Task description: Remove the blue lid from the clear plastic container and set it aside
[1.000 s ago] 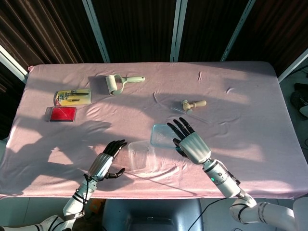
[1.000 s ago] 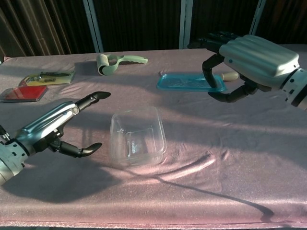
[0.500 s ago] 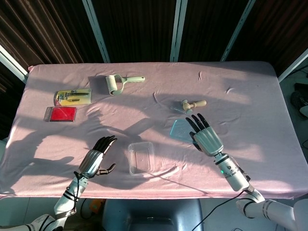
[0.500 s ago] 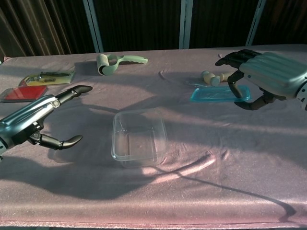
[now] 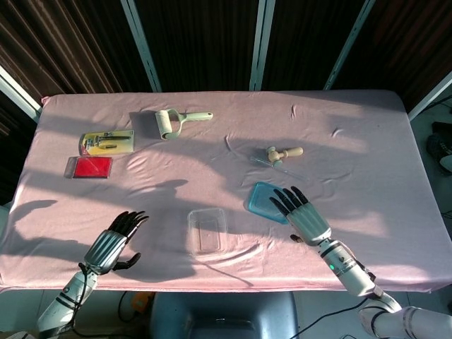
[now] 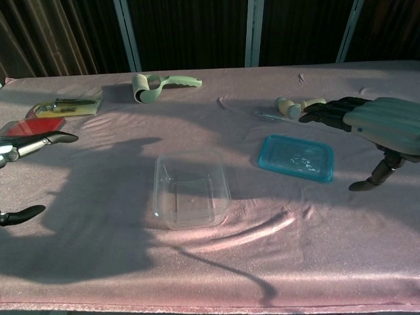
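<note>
The clear plastic container (image 5: 207,231) (image 6: 190,190) stands open and uncovered near the table's front edge. Its blue lid (image 5: 264,200) (image 6: 296,157) lies flat on the pink cloth to the container's right, apart from it. My right hand (image 5: 305,215) (image 6: 374,128) hovers just right of the lid with fingers spread, holding nothing. At the front left corner my left hand (image 5: 112,244) (image 6: 23,177) is open too, well away from the container; the chest view shows only its fingertips.
A green lint roller (image 5: 173,120) (image 6: 157,84) lies at the back. A yellow packet (image 5: 107,143) and a red case (image 5: 89,167) sit at the left. A small wooden-handled tool (image 5: 281,154) (image 6: 298,104) rests behind the lid.
My right hand carried the lid rightward, set it on the cloth and let go, then drew back. The left hand pulled away to the left, off the container.
</note>
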`<state>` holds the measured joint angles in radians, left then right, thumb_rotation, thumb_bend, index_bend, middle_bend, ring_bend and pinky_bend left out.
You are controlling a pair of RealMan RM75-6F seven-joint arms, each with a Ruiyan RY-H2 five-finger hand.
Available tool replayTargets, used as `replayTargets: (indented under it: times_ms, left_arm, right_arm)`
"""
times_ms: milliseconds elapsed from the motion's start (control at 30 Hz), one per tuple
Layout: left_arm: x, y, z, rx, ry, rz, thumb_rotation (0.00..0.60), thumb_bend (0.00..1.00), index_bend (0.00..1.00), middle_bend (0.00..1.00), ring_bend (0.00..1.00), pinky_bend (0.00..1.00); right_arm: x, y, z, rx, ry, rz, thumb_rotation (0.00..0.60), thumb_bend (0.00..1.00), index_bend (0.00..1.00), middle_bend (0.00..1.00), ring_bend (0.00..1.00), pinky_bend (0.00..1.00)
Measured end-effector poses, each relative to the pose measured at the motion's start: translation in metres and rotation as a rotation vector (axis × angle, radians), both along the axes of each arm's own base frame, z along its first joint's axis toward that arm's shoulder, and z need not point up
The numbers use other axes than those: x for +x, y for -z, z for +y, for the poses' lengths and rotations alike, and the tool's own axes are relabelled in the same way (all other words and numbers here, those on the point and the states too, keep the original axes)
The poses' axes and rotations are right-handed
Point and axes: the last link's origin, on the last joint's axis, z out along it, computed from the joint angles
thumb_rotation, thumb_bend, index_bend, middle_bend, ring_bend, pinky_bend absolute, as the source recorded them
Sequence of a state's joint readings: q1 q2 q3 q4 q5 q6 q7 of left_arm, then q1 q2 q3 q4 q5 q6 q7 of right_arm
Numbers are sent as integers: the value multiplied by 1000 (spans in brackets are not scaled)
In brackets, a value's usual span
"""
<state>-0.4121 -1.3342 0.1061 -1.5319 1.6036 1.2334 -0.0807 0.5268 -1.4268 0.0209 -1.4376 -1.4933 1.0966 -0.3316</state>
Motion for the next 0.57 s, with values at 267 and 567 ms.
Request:
replayTargets:
  times_ms: [267,567]
  left_arm:
    - [-14,-35,-37,33,10,80,600,339,0,0,0,0]
    - [-28,-42,-62,165,81,27,600,347,0,0,0,0]
  right_arm:
    - [-25,-65,54,-54,148,15,600,136,0,0,0,0]
    - [-78,-129,119,-351,293,-149,600,136,0,0,0,0]
